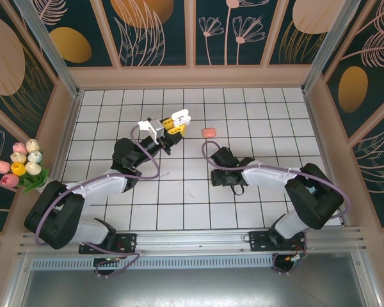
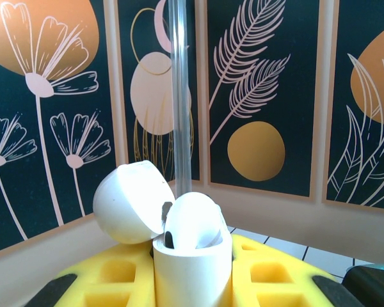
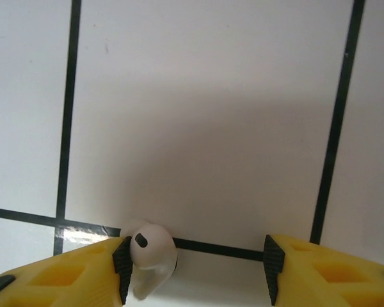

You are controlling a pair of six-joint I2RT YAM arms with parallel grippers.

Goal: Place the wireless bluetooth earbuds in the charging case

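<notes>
My left gripper (image 1: 175, 125) is raised over the far middle of the tiled floor, shut on the white charging case (image 1: 181, 117). In the left wrist view the charging case (image 2: 192, 268) stands upright between the yellow fingers (image 2: 96, 281). Its lid (image 2: 128, 201) is swung open to the left, and one white earbud (image 2: 193, 220) sits inside. My right gripper (image 1: 224, 169) points down at the floor in the middle. Its jaws (image 3: 197, 272) stand open. A white earbud (image 3: 150, 252) lies on a tile seam against the left pad (image 3: 123, 268), well apart from the right pad.
A small salmon-pink item (image 1: 208, 132) lies on the tiles right of the case. Patterned walls enclose the floor on three sides. A bunch of artificial tulips (image 1: 19, 163) sits at the left wall. A clear post (image 2: 179, 96) rises behind the case.
</notes>
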